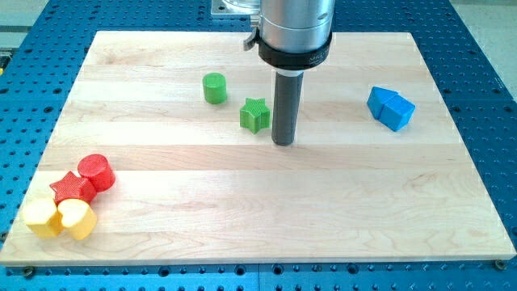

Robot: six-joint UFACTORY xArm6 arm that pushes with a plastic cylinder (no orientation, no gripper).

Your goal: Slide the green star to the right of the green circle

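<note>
The green star (255, 115) lies on the wooden board, a little above the view's middle. The green circle (215, 88) stands up and to the left of it, a short gap apart. My rod comes down from the view's top, and my tip (283, 142) rests on the board just right of the green star and slightly below it, very close to it or touching it.
Two blue blocks (391, 108) sit together at the view's right. At the bottom left are a red circle (96, 171), a red star (73, 188) and two yellow blocks (60, 218), all bunched together. The board (258, 234) ends in a blue perforated table.
</note>
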